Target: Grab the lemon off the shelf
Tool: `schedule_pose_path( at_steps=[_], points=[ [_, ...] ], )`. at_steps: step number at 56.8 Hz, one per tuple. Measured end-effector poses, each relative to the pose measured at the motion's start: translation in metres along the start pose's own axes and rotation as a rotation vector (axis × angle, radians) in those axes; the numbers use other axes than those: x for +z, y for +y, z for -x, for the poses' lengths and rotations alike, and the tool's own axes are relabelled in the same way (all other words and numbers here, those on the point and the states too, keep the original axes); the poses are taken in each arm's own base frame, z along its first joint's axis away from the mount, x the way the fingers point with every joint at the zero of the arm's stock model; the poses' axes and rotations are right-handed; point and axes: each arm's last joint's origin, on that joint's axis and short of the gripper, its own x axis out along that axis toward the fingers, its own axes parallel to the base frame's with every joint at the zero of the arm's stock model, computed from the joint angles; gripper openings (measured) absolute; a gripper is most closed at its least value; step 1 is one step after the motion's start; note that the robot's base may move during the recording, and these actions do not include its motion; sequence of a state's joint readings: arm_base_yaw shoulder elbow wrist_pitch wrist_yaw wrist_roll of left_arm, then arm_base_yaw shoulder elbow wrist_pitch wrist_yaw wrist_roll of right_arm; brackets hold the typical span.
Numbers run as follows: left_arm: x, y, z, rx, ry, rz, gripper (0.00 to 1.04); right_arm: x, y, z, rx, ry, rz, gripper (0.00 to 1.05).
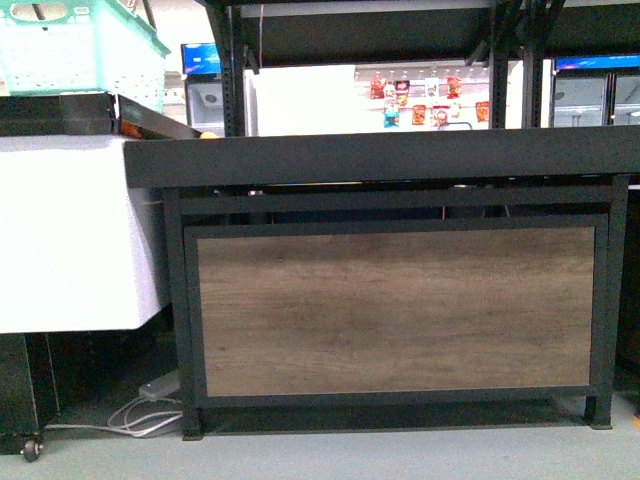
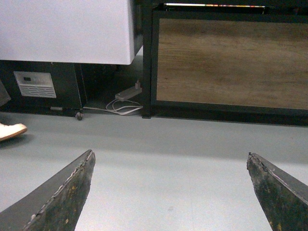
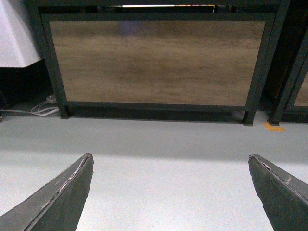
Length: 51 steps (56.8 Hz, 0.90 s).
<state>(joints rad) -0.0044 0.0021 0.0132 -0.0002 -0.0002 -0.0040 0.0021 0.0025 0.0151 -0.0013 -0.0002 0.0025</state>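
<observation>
The shelf (image 1: 400, 310) fills the front view: a black metal frame with a brown wood-look front panel and a dark tray edge along its top. Its panel also shows in the left wrist view as the shelf (image 2: 231, 62) and in the right wrist view as the shelf (image 3: 159, 60). The lemon is out of view. Neither arm shows in the front view. My left gripper (image 2: 170, 159) hangs open over bare grey floor, well short of the shelf. My right gripper (image 3: 171, 161) is open too, nothing between its fingers.
A white cabinet (image 1: 70, 230) on castors stands left of the shelf, with a teal crate (image 1: 80, 45) above it. A power strip and white cables (image 1: 145, 405) lie on the floor at the shelf's left foot. A white shoe (image 2: 10, 131) shows on the floor.
</observation>
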Motion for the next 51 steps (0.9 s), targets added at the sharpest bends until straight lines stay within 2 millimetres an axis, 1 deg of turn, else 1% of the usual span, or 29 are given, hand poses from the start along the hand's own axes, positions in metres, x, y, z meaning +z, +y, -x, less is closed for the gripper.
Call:
schedule_pose_path(
  at_steps=[51],
  points=[
    [0.0,0.0,0.0,0.0,0.0,0.0,0.97,0.0,0.0,0.0,0.0,0.0,0.0,0.97]
  ],
)
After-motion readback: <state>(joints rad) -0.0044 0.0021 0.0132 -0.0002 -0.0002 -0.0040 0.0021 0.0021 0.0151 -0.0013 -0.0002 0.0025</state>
